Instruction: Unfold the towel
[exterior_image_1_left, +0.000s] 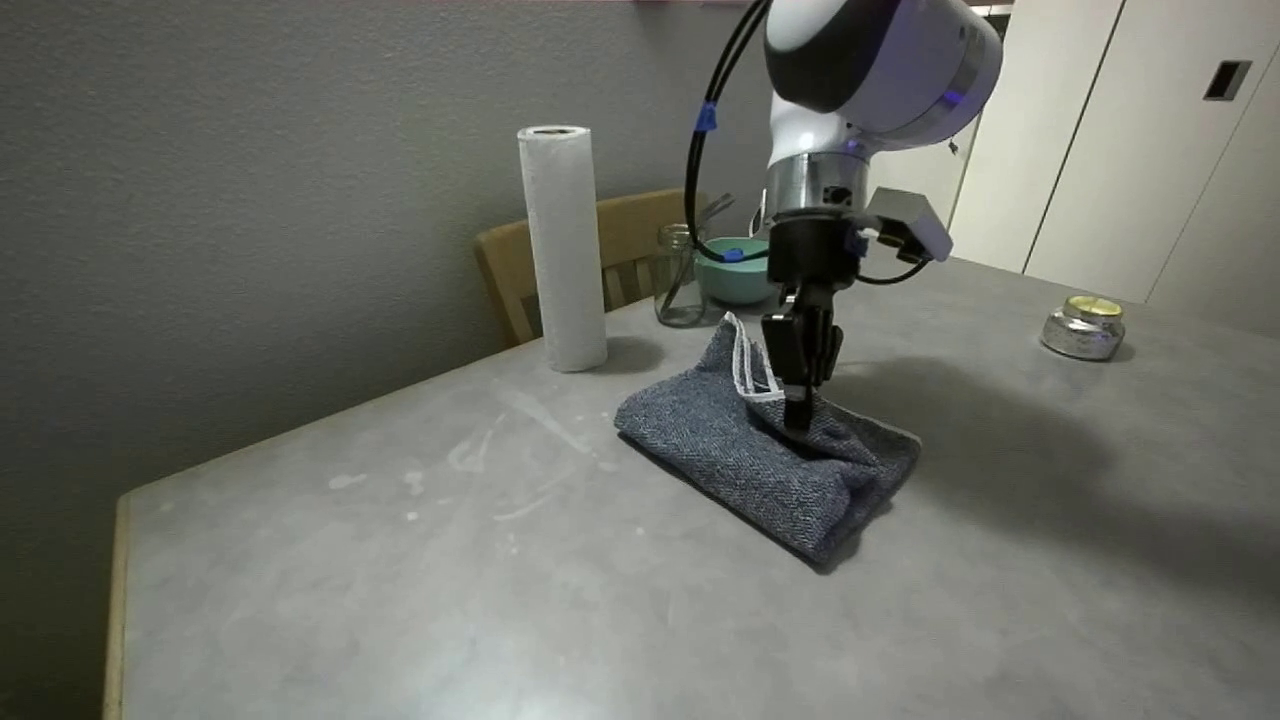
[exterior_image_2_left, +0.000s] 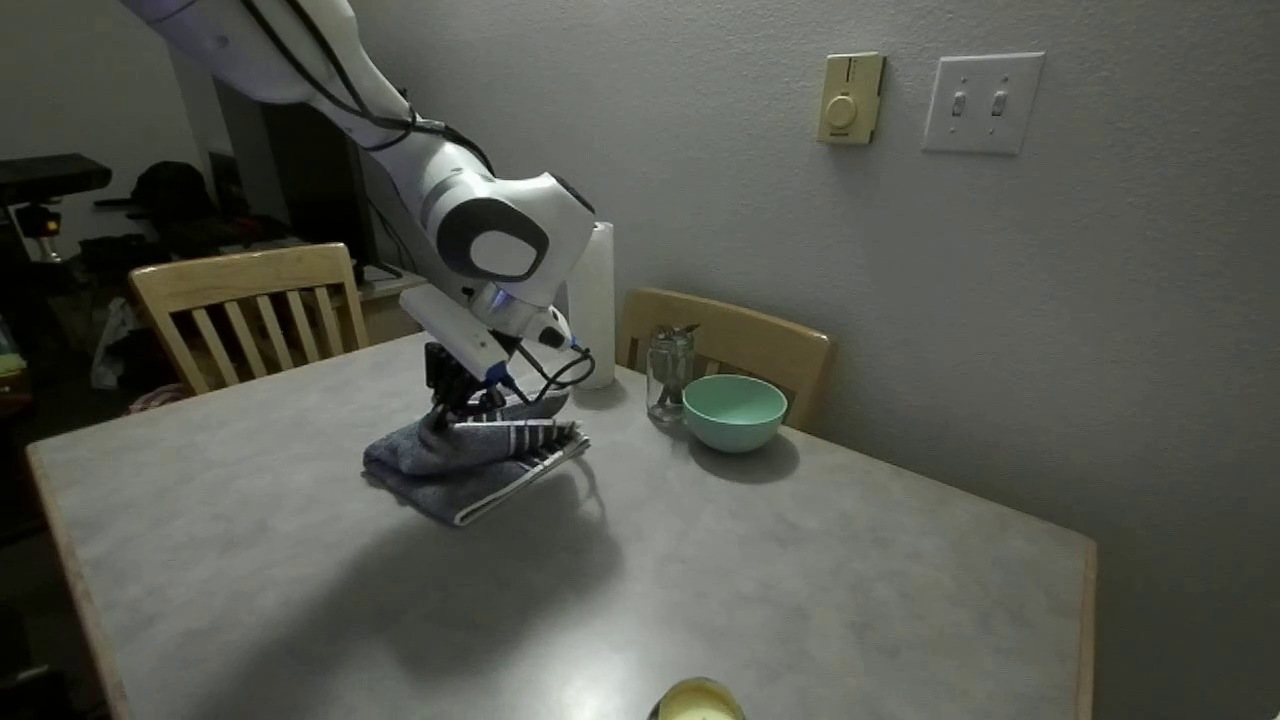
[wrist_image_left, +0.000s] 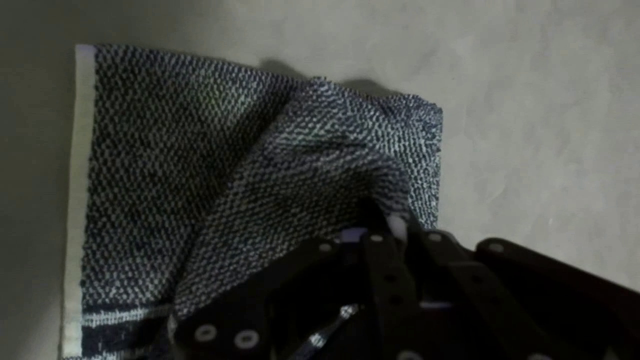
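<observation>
The towel (exterior_image_1_left: 700, 430) is a folded dark blue-grey cloth on the grey table. It also shows in an exterior view (exterior_image_2_left: 440, 490), where black-and-white stripes and white hems face the bowl side. In the wrist view the towel (wrist_image_left: 160, 150) has its upper layer bunched and pulled up towards the jaws. My gripper (exterior_image_1_left: 800, 408) points down at the towel, low over its middle; it also shows in an exterior view (exterior_image_2_left: 442, 412). In the wrist view the jaws (wrist_image_left: 395, 220) are close together, with a white-edged bit of towel pinched between them. The fingertips are partly hidden in cloth.
A white paper towel roll (exterior_image_1_left: 563, 250) stands behind the towel near the wall. A glass jar with utensils (exterior_image_2_left: 670, 375) and a mint bowl (exterior_image_2_left: 735, 412) stand beside it. A silver jar with a yellow top (exterior_image_1_left: 1085, 328) stands farther off. Wooden chairs (exterior_image_2_left: 250, 310) line the table.
</observation>
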